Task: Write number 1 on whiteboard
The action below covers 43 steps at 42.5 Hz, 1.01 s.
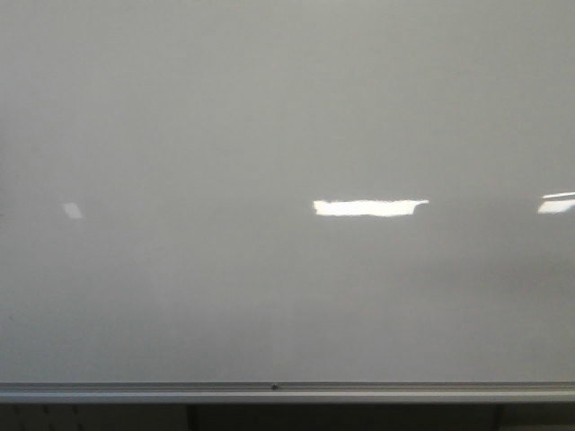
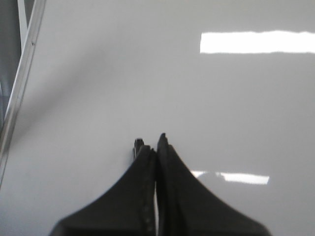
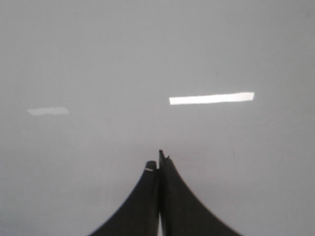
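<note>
Whiteboard (image 1: 269,117): we see it blank, glossy
Left gripper (image 2: 150,143): we see it closed, empty
Right gripper (image 3: 158,161): closed, empty

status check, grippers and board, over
Left gripper shut, right gripper shut, neither holding a marker. Whiteboard blank, no stroke visible. Nothing in the way.

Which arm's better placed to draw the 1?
Right, marginally: right gripper faces open whiteboard; left gripper sits by the edge rail. Both shut, no marker visible.
</note>
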Motion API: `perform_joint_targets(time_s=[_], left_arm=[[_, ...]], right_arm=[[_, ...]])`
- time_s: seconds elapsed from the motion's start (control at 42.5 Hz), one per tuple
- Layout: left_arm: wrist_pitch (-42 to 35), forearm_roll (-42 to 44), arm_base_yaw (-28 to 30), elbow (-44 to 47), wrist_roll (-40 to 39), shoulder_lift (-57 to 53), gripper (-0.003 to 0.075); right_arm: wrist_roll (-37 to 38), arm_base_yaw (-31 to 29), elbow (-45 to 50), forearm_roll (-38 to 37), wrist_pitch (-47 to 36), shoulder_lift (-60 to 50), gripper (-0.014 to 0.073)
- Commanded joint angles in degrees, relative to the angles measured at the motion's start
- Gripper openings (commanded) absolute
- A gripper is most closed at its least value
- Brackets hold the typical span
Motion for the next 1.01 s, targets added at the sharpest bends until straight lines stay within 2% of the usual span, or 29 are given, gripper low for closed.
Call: perform_joint_targets(time_s=[0.0,0.141,0.235,0.447,0.517,0.588,0.658,0.682,0.776,0.8,0.87,0.988], left_arm=[[-1.90,-0.42,0.07,-6.93,-0.51,0.26,-0.0020],[10.11,-0.42,0.07,-16.14,-0.51,6.95,-0.0020],[14.21,-0.42,0.07,-19.05,-0.51,12.57,-0.0020],[14.65,-0.42,0.07,-20.68,-0.51,18.24,-0.0020],[14.76,-0.42,0.07,-20.68,-0.51,18.24,-0.0005],[14.76,-0.42,0.07,-20.68,-0.51,18.24,0.0071],[15.04,-0.42,0.07,-20.68,-0.51,18.24,0.0220],[15.19,-0.42,0.07,-20.68,-0.51,18.24,0.0303],[15.19,-0.42,0.07,-20.68,-0.51,18.24,0.0557],[15.19,-0.42,0.07,-20.56,-0.51,18.24,0.0597],[14.96,-0.42,0.07,-20.17,-0.51,18.24,0.0666],[14.94,-0.79,0.07,-20.01,-0.51,18.37,0.0671]], right_arm=[[-0.35,0.12,-7.58,0.78,-0.72,0.15,-0.0089],[-0.35,0.12,-15.84,0.78,3.11,6.53,-0.0089],[-0.35,0.12,-19.23,0.78,3.89,12.12,-0.0089],[-0.35,0.12,-21.33,0.78,3.65,19.78,-0.0087],[-0.35,0.12,-21.33,0.78,3.65,20.08,-0.0048],[-0.35,0.12,-21.33,0.78,3.59,20.08,0.0038],[-0.35,0.12,-21.33,0.78,3.59,20.08,0.0169],[-0.35,0.12,-21.33,0.78,3.59,20.08,0.0209],[-0.35,0.12,-21.33,0.78,3.64,20.08,0.0353],[-0.35,0.12,-21.33,0.78,3.64,20.08,0.0367],[-0.35,0.12,-21.33,0.78,3.59,20.08,0.0400],[-0.35,0.12,-21.33,0.78,3.59,20.08,0.0396]])
